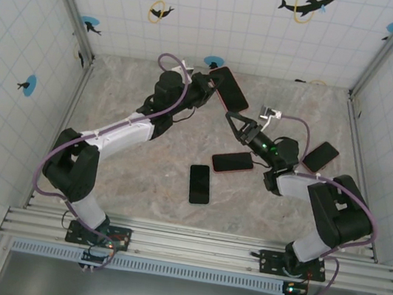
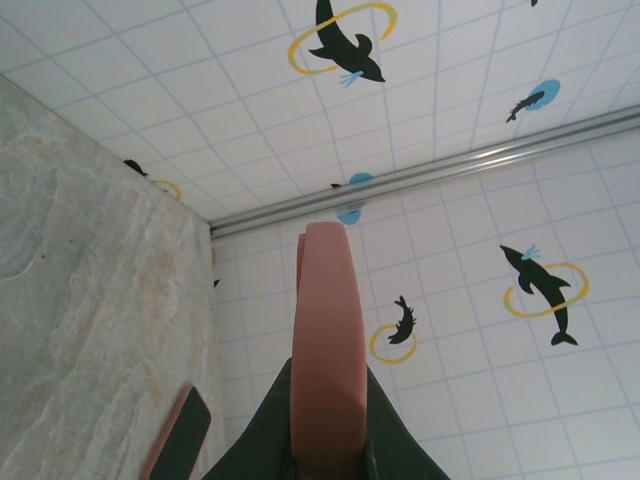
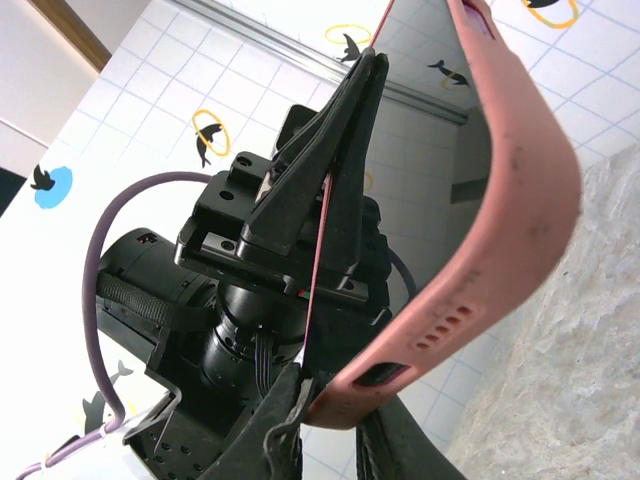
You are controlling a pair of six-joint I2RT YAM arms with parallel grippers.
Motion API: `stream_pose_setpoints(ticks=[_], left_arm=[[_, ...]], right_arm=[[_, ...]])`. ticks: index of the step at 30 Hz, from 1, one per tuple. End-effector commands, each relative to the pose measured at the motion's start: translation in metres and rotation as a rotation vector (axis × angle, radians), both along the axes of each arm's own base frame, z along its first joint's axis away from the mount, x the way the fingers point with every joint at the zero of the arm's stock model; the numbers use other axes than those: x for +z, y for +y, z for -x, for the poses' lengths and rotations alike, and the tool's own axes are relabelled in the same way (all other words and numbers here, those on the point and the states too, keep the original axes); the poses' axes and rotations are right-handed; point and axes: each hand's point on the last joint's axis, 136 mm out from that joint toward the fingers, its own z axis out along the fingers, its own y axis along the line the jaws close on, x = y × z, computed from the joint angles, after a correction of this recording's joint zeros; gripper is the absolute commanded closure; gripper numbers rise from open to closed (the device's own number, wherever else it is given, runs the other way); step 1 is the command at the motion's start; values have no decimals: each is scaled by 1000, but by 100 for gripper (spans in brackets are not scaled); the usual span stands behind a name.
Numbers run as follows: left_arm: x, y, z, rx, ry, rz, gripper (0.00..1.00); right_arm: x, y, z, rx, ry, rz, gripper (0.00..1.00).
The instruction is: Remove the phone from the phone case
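The left end effector (image 1: 209, 88) is raised above the far middle of the mottled beige stone-patterned tabletop (image 1: 125, 174); its dark fingers (image 3: 320, 180) are closed tight on a salmon-pink rubbery phone case (image 3: 510, 200), which it holds clear of the surface. The dark-screened phone (image 1: 227, 85) sits inside that case, its glass mirroring the tiled wall in the right wrist view; from the left wrist camera the case stands on edge as a narrow pink band rising from between the fingers.

The right end effector (image 1: 235, 118) reaches in from the right and meets the near lower corner of the case; its two fingertips (image 3: 285, 425) lie close on either side of that corner, beside the speaker holes. The gap between them is narrow; whether they pinch the case cannot be told.

Three more handsets lie flat on the tabletop: a second pink-cased phone (image 1: 233, 162) just beside the right arm; a bare black phone (image 1: 200, 184) nearer the bases; a dark phone with a reddish rim (image 1: 321, 157) off to the right.
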Motion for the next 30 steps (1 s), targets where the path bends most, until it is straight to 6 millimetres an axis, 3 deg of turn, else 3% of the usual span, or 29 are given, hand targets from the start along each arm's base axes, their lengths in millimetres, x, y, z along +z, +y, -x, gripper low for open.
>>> stream_pose_setpoints(ticks=[1,10,13,18,21,26,30], left_arm=[[53,-4,21,-73,-91,103,94],[70,-12,38,-171,-108,144,96],[72,-13,42,-193,-119,136,96],[70,-14,44,-195,-142,82,96],[68,-12,40,-194,-163,52,96],[67,-9,37,-220,-250,-24,95],[80,-11,47,-298,-398,-66,94]], right_arm=[[3,-2,-11,-39,-66,57,87],[-36,-8,-21,-82,-79,264,90],[-38,-11,-25,-104,-83,298,91],[-25,-15,-23,-102,-117,274,90],[-19,-15,-18,-86,-162,291,85],[-11,-24,-5,-57,-246,341,67],[-19,-32,7,-14,-306,442,59]])
